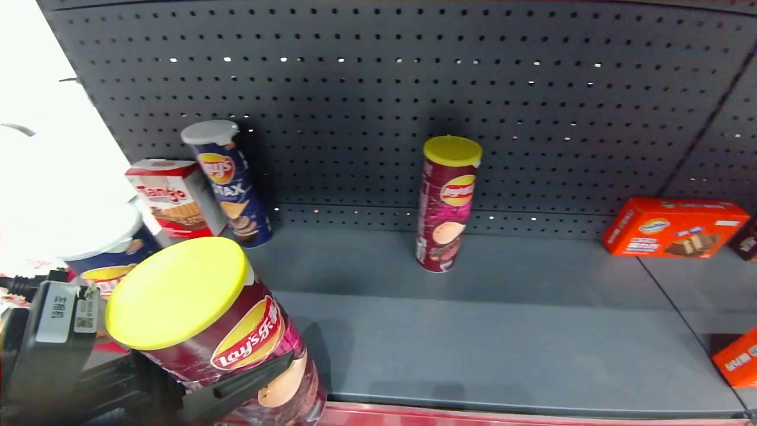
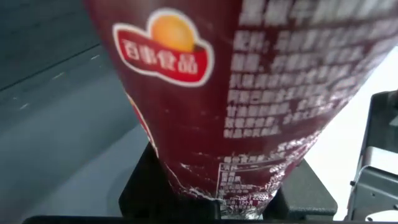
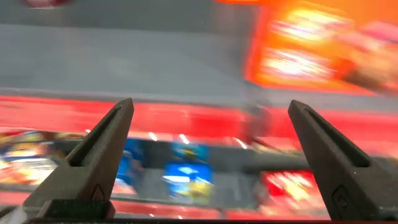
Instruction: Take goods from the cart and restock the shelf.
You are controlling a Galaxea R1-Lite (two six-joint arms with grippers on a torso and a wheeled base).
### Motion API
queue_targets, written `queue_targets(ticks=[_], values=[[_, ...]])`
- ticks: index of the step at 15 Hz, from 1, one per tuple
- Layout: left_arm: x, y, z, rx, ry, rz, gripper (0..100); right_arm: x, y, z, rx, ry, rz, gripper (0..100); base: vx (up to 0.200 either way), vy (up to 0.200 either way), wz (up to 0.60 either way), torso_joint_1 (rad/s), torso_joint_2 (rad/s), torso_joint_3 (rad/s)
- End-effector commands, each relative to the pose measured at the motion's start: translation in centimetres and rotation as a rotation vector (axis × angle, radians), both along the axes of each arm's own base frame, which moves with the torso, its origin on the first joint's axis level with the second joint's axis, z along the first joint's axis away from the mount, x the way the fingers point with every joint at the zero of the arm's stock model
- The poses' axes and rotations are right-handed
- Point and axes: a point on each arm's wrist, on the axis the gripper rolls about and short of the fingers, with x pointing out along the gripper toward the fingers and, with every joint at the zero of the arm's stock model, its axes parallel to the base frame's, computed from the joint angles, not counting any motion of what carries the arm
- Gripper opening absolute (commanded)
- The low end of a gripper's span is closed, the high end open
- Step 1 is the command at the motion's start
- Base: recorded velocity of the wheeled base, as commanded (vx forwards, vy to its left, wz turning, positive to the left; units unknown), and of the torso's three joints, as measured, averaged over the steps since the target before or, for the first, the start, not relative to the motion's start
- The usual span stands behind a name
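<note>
Shelf (image 1: 473, 331) front: maroon can (image 1: 195, 307) in L pincer (image 1: 227, 378)

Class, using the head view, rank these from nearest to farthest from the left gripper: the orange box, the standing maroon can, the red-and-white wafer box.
1. The red-and-white wafer box, back left, nearest the left gripper and its held can.
2. The standing maroon can, mid-shelf.
3. The orange box, far right.

Maroon can (image 1: 248, 349), yellow lid (image 1: 177, 290); grey perforated shelf wall (image 1: 414, 89)
</note>
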Motion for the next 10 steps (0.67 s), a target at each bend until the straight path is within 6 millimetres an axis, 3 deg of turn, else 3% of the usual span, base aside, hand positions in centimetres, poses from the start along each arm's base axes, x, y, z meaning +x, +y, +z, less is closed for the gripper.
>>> queue_targets(ticks=[1,10], values=[[0.03,0.03,-0.1,0.002,0.004,0.003,0,0.0,0.0,0.01,0.0,-0.001,0.0,100,0.0,0.0,0.0,0.0,0.0,0.0],[-0.03,0.03,-0.1,0.002,0.001,0.0,0,0.0,0.0,-0.01,-0.002,0.001,0.0,100,0.0,0.0,0.0,0.0,0.0,0.0]])
